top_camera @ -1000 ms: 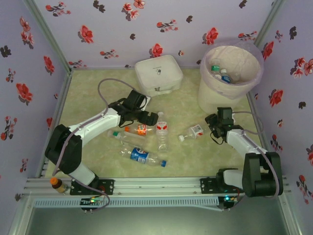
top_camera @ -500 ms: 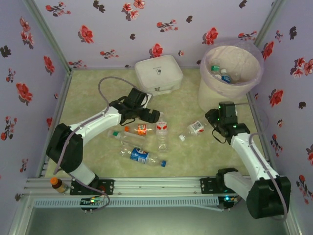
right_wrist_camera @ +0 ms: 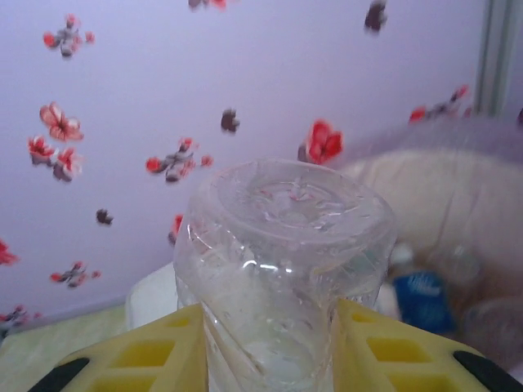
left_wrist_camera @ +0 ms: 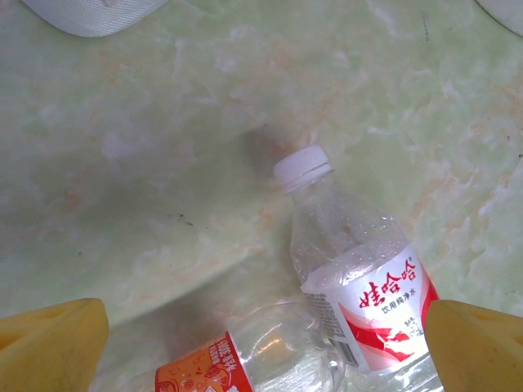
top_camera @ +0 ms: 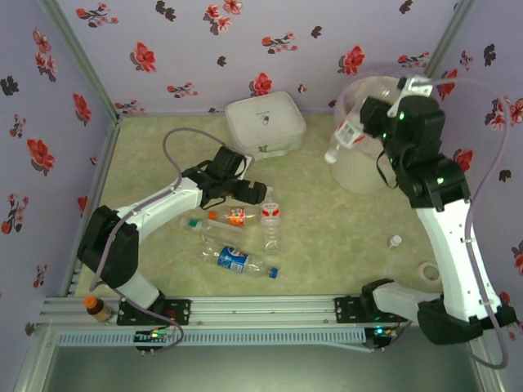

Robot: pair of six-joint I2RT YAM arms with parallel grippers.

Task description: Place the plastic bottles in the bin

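Observation:
My right gripper [top_camera: 359,126] is shut on a clear plastic bottle [top_camera: 345,139] with a red-and-white label, held in the air at the left rim of the bin [top_camera: 359,173]. In the right wrist view the bottle's base [right_wrist_camera: 282,261] sits squeezed between the yellow fingers [right_wrist_camera: 155,351], with the bin [right_wrist_camera: 458,204] behind it and a blue-labelled bottle [right_wrist_camera: 421,298] inside. My left gripper [top_camera: 258,196] hangs open over a red-labelled bottle [left_wrist_camera: 364,282] and an orange-labelled one [left_wrist_camera: 208,367]. A blue-labelled bottle [top_camera: 237,261] and a green-capped one [top_camera: 208,231] lie nearer.
A flat white box [top_camera: 264,122] sits at the back middle. A small amber bottle [top_camera: 96,309] stands on the front rail at left. A loose white cap [top_camera: 395,241] and a tape ring [top_camera: 426,272] lie on the table at right.
The right arm has risen from the table with the red-and-white bottle and carried it up to the bin's left rim, closing tighter. The left arm has stayed put.

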